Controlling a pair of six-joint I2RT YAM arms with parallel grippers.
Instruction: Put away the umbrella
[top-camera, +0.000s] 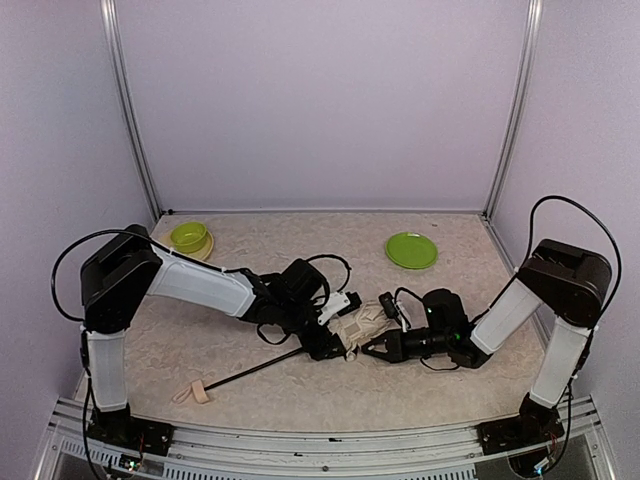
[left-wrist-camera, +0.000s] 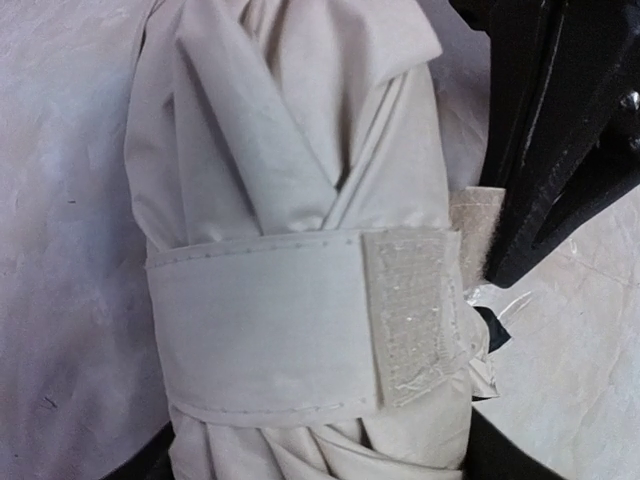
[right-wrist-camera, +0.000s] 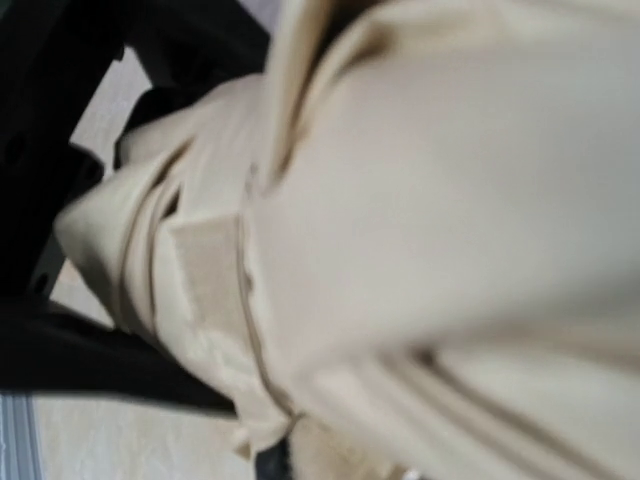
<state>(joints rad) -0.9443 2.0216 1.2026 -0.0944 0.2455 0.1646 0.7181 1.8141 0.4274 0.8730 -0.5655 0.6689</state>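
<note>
Mostly the bundling looks done: the umbrella (top-camera: 362, 325) lies low in the middle of the top view, its cream canopy gathered into a tight roll between the two arms. In the left wrist view a fabric strap (left-wrist-camera: 260, 320) circles the roll across the middle of the frame, and its velcro tab (left-wrist-camera: 412, 310) lies flat on the band, but the wrap is not fastened yet. The left gripper (top-camera: 335, 348) is closing around the roll, its dark jaws showing at the bottom corners of that view on either side of the fabric. A black finger (left-wrist-camera: 545, 150) of the right gripper (top-camera: 372, 348) touches the strap's loose end at the right edge; that claw is shut, though its own camera is blurred by cloth. What seems left: the thin shaft (top-camera: 255, 370) runs out fully to the wooden handle (top-camera: 200, 392) at lower left, not yet pushed in
</note>
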